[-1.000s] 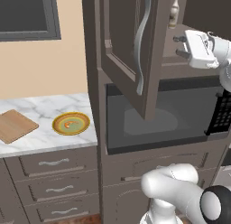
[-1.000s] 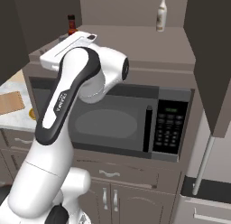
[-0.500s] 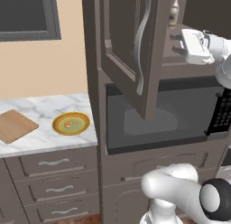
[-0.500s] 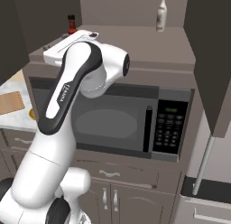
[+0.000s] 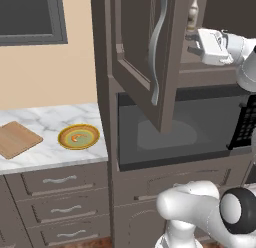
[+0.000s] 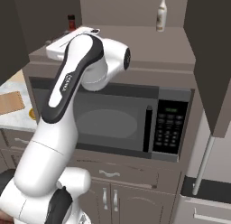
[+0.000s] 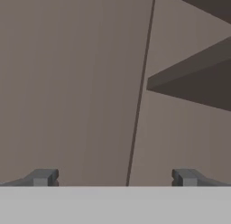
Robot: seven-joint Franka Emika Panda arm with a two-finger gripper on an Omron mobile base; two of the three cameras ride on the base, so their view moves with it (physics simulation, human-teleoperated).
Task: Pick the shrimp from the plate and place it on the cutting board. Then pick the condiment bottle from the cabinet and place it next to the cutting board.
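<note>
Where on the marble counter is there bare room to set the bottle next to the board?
Bare marble runs along the counter front edge, below the cutting board and plate, and behind both toward the wall. The gap between board and plate is narrow. The shrimp sits on the plate; the board's top is bare.

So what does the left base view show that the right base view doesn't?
Left base view alone: the shrimp lying on the plate, and the open cabinet door with its wavy handle. Right base view alone: the condiment bottle behind the arm. Shared: the cutting board, the microwave and a pale bottle on the shelf.
</note>
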